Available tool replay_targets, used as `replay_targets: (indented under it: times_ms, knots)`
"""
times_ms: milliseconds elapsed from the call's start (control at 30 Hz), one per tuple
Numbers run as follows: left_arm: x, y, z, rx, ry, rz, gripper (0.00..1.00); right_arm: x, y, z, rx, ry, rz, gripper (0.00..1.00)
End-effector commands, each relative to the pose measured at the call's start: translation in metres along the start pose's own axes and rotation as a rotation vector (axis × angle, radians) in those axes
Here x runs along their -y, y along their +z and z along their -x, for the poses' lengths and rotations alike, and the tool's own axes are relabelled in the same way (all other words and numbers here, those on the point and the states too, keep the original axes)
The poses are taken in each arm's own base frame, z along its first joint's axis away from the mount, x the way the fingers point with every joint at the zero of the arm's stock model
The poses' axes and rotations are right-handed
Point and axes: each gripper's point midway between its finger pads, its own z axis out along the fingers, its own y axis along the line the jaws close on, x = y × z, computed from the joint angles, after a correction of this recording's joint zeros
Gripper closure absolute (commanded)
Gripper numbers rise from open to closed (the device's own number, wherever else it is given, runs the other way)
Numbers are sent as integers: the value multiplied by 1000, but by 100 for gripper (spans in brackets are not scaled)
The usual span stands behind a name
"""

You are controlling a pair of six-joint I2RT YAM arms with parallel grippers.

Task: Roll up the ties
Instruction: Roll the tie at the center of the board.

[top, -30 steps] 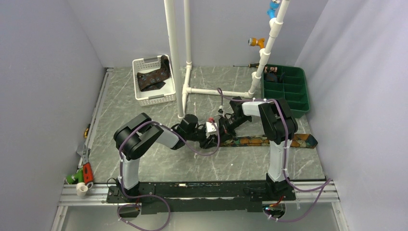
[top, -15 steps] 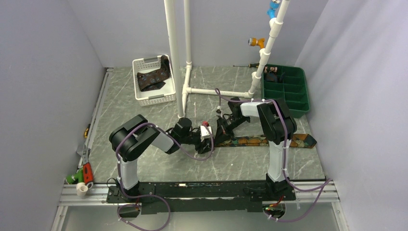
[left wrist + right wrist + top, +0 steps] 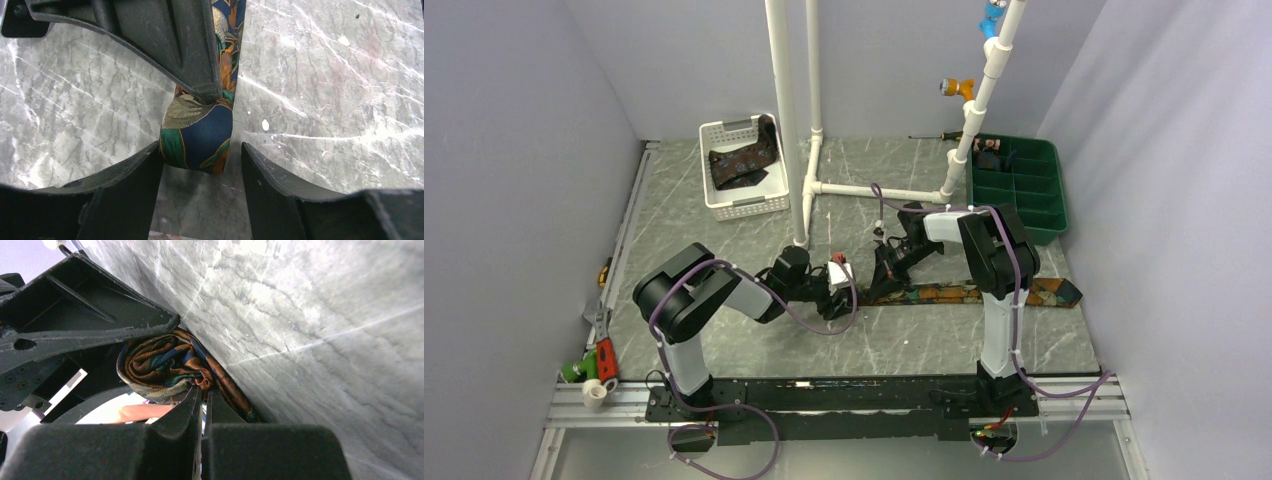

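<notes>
1. Left arm has backed off leftward since a second ago. Its gripper was hard up against the right one, is now clear of it, and its jaws have spread. Right arm has barely shifted.
2. Table: grey marble-look top, with a white pipe frame standing at back centre.
3. Green tray: divided, back right. There's a small dark item in a back compartment; can't tell what it is.
4. White basket: back left. A second tie is bundled inside, dark with pale motifs.
5. Tie: lies flat on the table in front of the right arm, running left to right with the wide end at the right. Its left end is wound into a roll with a navy, green and orange print. The roll sits on the table between the two grippers.
6. Right gripper: jaws closed, tips down on the roll. Fabric looks pinched between them at the roll's core.
7. Left gripper: jaws wide, one finger on each side of the roll, not gripping. One finger is touching or just beside the roll's side; the other has a visible gap.
8. Small stuff: red-handled tool and white cup at the near-left table edge, screwdriver at the back by the frame.
</notes>
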Motion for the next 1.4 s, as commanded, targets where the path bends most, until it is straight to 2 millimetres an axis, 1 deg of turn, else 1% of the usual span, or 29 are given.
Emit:
replay_targets:
  times_ms: [0,100,167,233,333,400,467,500,567,667,700,800,933,967,1033,1100,1233,1300,1367]
  knots:
    - [6,9,10,17,3,-42,40,83,18,12,31,-82,-320,100]
    - [7,20,23,44,13,-61,43,84,19,11,26,-79,-313,100]
    - [8,28,34,64,19,-71,50,84,20,13,27,-77,-309,100]
    - [8,35,41,74,21,-78,55,83,20,13,25,-77,-305,100]
    - [10,43,38,60,30,-94,64,82,21,14,25,-76,-302,100]
    - [13,46,31,41,26,-107,67,81,21,16,29,-79,-299,100]
    - [15,48,22,16,23,-112,67,80,21,16,32,-80,-293,100]
    - [17,48,17,3,20,-114,65,80,21,15,32,-79,-289,100]
    - [19,48,2,-45,4,-111,56,77,22,15,37,-78,-280,100]
    - [19,46,-22,-132,-24,-99,52,71,22,17,50,-79,-253,100]
    - [17,45,-31,-170,-34,-86,54,69,22,18,53,-80,-244,100]
    - [11,37,-53,-265,-51,-33,69,61,20,18,56,-88,-215,100]
    - [13,18,-70,-359,-66,-30,80,47,7,18,90,-100,-169,100]
    - [14,15,-69,-370,-73,-37,81,45,3,19,99,-98,-159,98]
    - [16,13,-69,-391,-87,-45,83,37,-6,20,104,-102,-139,91]
    - [18,10,-71,-404,-85,-53,84,24,-21,23,117,-126,-115,83]
    - [20,10,-74,-419,-105,-62,85,-2,-51,21,173,-137,-43,63]
    - [20,11,-77,-427,-110,-64,85,-17,-55,19,185,-128,11,60]
    - [20,11,-76,-426,-112,-62,85,-28,-53,20,206,-107,46,59]
